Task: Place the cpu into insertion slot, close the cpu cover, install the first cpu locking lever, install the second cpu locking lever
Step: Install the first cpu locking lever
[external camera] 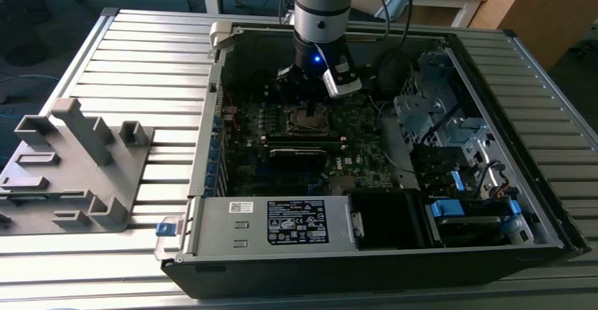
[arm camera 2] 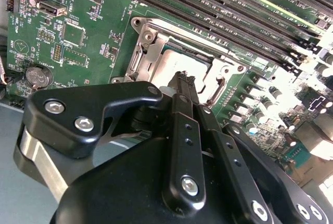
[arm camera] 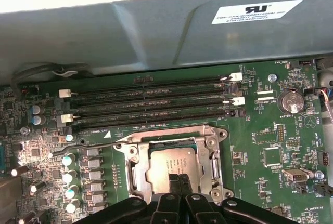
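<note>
Cpu [arm camera: 169, 161] lies inside the biggest thing on the slatted tabletop [external camera: 140, 65], the open computer case [external camera: 374, 275]. On the green motherboard [arm camera: 255, 130], beside the long memory slots [arm camera: 151, 104], the silvery cpu cover [arm camera: 209, 148] lies flat over the insertion slot [arm camera: 156, 137], framing the seated chip. The end effector [arm camera: 177, 180] is closed on nothing, its tips at the chip's edge; contact is unclear.
</note>
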Tool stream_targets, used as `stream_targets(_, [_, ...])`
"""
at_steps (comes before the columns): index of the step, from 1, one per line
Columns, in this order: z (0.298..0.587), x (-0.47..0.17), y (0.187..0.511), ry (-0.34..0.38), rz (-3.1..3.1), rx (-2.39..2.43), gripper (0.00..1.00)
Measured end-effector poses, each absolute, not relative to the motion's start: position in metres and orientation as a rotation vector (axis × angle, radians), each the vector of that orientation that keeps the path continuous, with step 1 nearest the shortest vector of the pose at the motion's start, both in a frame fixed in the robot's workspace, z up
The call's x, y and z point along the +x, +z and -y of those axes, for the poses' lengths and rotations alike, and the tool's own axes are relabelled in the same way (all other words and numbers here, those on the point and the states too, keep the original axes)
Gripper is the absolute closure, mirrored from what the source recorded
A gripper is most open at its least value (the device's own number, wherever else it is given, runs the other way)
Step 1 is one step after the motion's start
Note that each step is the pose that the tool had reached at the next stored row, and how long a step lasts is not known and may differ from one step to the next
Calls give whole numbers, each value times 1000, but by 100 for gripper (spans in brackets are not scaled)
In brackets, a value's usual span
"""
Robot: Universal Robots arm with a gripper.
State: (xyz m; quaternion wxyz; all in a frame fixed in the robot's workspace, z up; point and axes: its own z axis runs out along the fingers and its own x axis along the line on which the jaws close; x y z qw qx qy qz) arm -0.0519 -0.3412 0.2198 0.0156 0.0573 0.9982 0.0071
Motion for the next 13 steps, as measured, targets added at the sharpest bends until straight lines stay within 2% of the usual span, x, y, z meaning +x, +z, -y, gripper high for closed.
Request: stream_targets(13, [341,-52,226,22,-3105,178,89])
